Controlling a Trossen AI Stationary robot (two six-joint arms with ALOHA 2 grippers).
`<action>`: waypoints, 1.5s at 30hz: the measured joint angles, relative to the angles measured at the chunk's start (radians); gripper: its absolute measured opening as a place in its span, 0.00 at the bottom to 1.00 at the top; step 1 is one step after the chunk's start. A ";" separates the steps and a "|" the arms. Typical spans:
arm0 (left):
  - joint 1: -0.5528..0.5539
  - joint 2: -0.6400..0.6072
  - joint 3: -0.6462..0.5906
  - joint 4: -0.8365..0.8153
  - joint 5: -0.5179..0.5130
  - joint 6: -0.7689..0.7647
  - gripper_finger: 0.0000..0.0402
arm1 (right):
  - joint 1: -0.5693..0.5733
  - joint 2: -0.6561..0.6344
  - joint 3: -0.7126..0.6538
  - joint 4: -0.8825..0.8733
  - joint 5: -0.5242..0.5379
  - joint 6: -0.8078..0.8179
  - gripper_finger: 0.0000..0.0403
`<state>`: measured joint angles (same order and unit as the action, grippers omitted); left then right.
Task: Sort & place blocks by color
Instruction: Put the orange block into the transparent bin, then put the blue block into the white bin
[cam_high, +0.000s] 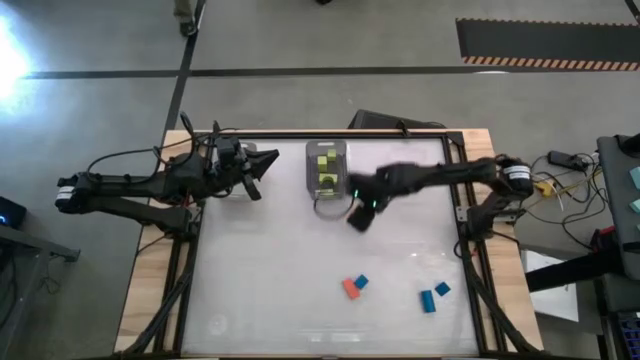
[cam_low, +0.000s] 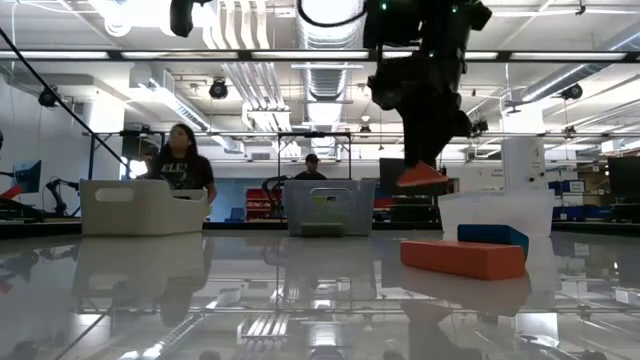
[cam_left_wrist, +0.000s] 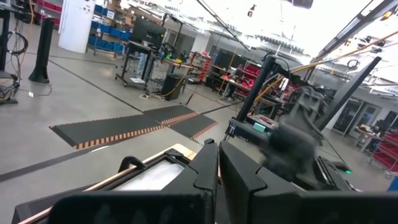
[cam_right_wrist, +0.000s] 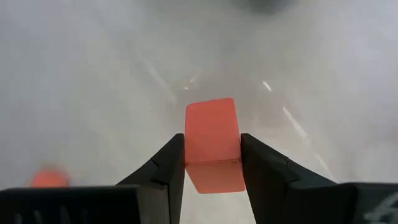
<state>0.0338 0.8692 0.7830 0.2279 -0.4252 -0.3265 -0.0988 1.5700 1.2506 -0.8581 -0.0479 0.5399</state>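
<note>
Orange-red block (cam_right_wrist: 212, 144) pinched flat-sided between right gripper (cam_right_wrist: 211, 163) fingers, lifted above table (cam_high: 300, 280) near green-filled bin (cam_high: 326, 166), likely light, rigid, smooth so slippery, best gripped mid-faces; left gripper (cam_left_wrist: 217, 177) closed empty, parked at table's left edge

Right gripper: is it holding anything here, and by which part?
Yes. The right gripper holds an orange-red block, its fingers pinching two opposite side faces, lifted off the table. The left gripper is shut, holding nothing.
</note>
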 joint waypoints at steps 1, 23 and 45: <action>0.000 0.000 0.000 0.000 0.000 0.000 0.00 | -0.036 -0.013 0.003 -0.014 0.002 0.019 0.29; 0.000 -0.004 0.002 0.003 -0.068 -0.007 0.00 | -0.710 -0.219 -0.209 -0.067 -0.011 0.058 0.29; 0.005 -0.002 0.000 -0.001 -0.108 -0.007 0.00 | -0.707 -0.235 -0.151 -0.036 0.039 0.092 0.40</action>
<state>0.0383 0.8669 0.7830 0.2265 -0.5335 -0.3332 -0.8054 1.3353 1.0996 -0.8941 -0.0084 0.6317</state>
